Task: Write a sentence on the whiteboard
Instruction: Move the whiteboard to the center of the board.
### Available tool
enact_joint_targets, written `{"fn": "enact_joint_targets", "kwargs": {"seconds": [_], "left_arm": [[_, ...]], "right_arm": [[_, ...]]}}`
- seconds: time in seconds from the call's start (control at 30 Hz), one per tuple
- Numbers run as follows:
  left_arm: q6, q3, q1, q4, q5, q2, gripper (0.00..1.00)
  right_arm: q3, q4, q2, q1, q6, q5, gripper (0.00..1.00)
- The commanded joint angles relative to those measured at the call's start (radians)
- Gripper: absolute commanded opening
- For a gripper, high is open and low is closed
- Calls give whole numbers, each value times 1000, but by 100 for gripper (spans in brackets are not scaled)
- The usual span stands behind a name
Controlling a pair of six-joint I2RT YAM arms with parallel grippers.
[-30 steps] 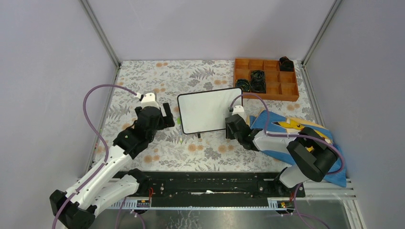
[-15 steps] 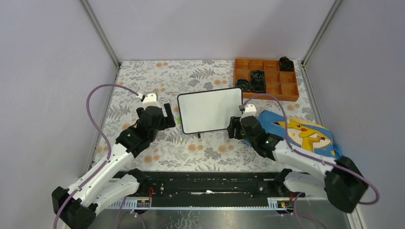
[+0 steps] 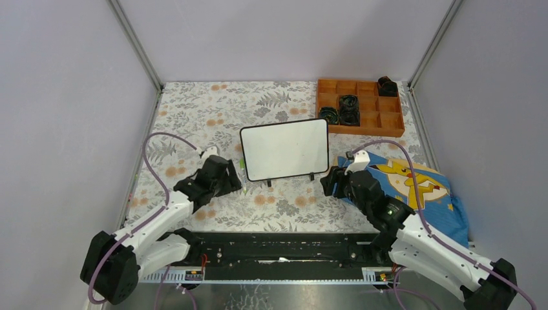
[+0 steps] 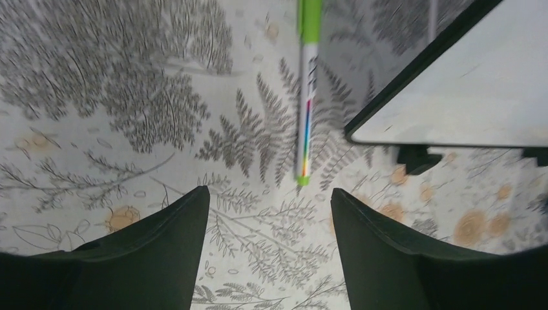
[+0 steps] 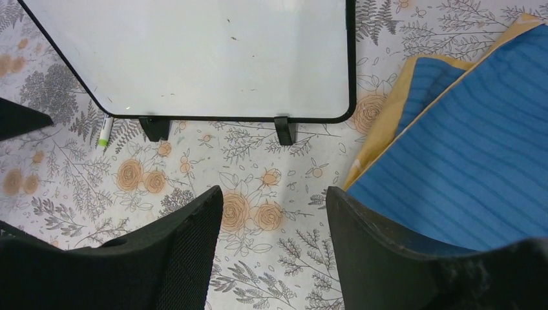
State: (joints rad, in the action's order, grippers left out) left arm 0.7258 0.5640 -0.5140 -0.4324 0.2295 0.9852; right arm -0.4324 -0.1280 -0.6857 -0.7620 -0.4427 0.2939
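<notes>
The whiteboard [image 3: 284,148] stands tilted on its small black feet at mid table, and its face [image 5: 213,58] is blank except for faint specks; the sentence is not in view. A green-and-white marker [image 4: 306,97] lies on the floral cloth just left of the board's lower left corner [image 4: 472,90]. My left gripper [image 3: 232,183] hovers low and open just short of the marker's near end, nothing between its fingers [image 4: 268,194]. My right gripper [image 3: 328,181] is open and empty near the board's right foot, a short way in front of it [image 5: 274,190].
A blue Pikachu cloth [image 3: 413,184] lies at the right, close beside my right gripper [image 5: 465,148]. An orange compartment tray [image 3: 358,131] with black parts stands at the back right. Grey walls enclose the floral table.
The right gripper has opened, left the board's right edge and risen. The left arm has lowered and pulled back toward the marker.
</notes>
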Motion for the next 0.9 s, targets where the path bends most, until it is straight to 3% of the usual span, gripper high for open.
{"fn": "enact_joint_targets", "kwargs": {"seconds": [0.0, 0.3, 0.87], "left_arm": [[55, -52, 1, 117, -82, 36, 73], [39, 53, -177, 109, 99, 223, 68], [-2, 102, -191, 138, 208, 408, 61]], "right_arm": [[-2, -33, 42, 4, -2, 4, 67], [17, -28, 60, 3, -9, 11, 67], [20, -42, 85, 4, -6, 22, 66]]}}
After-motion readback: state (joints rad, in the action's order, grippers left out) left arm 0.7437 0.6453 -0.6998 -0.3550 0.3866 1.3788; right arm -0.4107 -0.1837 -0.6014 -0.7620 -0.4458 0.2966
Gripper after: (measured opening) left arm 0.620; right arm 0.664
